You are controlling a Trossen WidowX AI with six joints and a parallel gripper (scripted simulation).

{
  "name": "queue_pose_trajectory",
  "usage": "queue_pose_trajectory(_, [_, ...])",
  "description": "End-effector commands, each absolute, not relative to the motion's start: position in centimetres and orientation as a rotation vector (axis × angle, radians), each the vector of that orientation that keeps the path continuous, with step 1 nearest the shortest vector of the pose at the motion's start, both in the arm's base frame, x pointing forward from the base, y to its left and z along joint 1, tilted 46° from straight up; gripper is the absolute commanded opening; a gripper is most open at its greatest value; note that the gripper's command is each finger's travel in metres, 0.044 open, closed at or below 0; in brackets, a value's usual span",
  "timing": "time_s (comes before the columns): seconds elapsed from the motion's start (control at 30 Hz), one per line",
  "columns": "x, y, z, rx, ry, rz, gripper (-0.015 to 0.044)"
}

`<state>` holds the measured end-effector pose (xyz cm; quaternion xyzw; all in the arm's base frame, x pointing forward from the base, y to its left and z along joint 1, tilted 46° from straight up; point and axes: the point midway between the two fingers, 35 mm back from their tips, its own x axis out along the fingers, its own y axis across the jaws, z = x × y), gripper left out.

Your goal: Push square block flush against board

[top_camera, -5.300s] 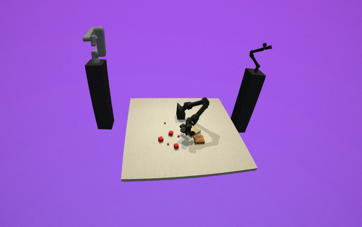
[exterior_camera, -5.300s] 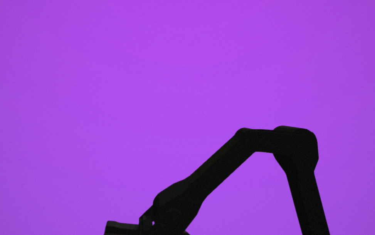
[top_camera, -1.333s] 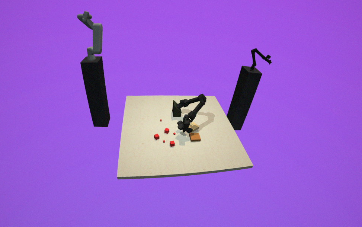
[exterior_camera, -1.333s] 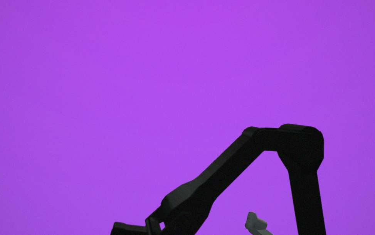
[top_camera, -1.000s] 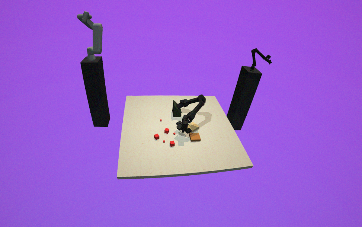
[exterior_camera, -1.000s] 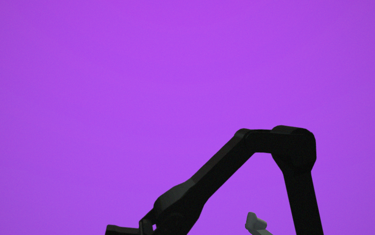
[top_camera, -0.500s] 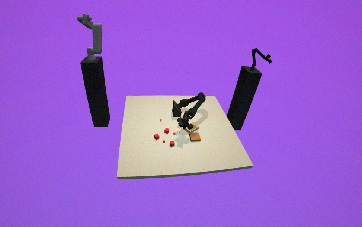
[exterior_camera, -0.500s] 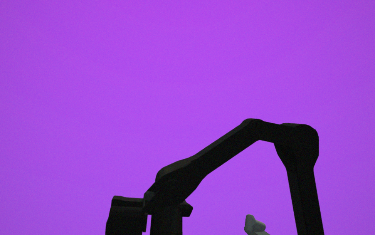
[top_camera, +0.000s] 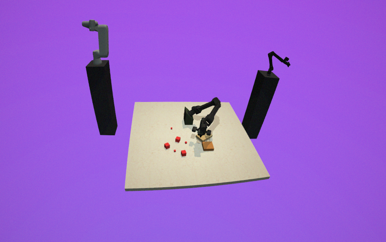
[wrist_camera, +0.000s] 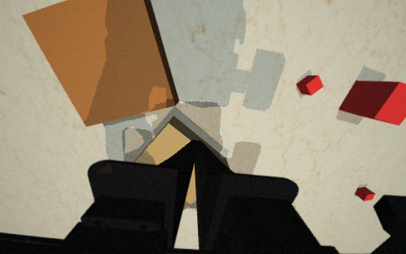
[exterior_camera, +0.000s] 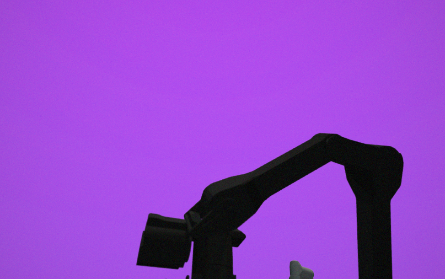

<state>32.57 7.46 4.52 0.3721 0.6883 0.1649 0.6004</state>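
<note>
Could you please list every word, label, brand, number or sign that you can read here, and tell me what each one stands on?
There are none that I can read.
The orange block and the pale tan piece show no lettering.
The red cubes in the top and wrist views show none either.
The distant arms in the top view are too small to rule out tiny markings.
</note>
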Motion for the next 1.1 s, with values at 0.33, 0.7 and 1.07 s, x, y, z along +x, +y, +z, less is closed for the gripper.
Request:
queue_pose_trajectory(0.33, [31.2,10.0,7.0,0.482,1.426,0.719,0.0])
queue_pose_trajectory(0.7, [30.0,11.9,9.0,0.183,1.25,0.963,0.0])
queue_pose_trajectory(1.07, [28.6,13.7,10.8,-0.114,1.042,1.181,0.0])
